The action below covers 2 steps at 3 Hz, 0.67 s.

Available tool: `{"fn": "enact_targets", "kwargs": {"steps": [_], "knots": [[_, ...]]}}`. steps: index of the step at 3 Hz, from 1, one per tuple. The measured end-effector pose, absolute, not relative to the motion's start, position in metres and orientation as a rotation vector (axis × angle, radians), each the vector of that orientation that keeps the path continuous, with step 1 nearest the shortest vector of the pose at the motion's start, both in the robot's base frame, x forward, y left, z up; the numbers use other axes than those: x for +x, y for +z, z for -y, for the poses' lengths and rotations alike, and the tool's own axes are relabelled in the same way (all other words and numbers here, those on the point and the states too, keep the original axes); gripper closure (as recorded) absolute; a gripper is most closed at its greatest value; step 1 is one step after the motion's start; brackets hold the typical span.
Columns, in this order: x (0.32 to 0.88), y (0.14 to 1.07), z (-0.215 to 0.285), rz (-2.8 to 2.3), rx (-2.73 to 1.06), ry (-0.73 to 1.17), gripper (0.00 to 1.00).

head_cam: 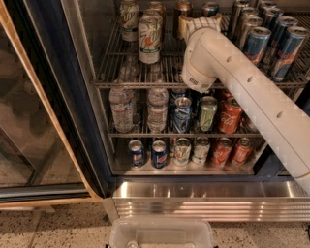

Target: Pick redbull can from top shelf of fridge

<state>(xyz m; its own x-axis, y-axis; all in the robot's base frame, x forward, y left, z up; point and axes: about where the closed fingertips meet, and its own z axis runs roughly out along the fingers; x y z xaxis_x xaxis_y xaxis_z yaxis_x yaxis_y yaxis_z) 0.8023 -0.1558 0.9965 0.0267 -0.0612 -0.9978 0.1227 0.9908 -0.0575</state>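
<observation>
A robot's white arm (252,97) reaches from the right into the open fridge (58,97), its gripper (197,22) deep over the middle of the top shelf (145,84), just beside a bronze-brown can (181,10); how its jaws stand cannot be told from this angle. The redbull can (255,44) stands upright at the near edge of a cluster of slim blue-and-silver cans on the shelf's right side, just right of the arm. White-and-green cans (149,34) stand to the left, water bottles (121,109) one shelf below.
</observation>
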Motion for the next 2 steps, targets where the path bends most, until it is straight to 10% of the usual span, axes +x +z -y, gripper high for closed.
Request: {"fn": "enact_targets", "kwargs": {"steps": [2], "knots": [[0.8068, 0.9916, 0.1630, -1.555, 0.057, -0.166, 0.34]]}}
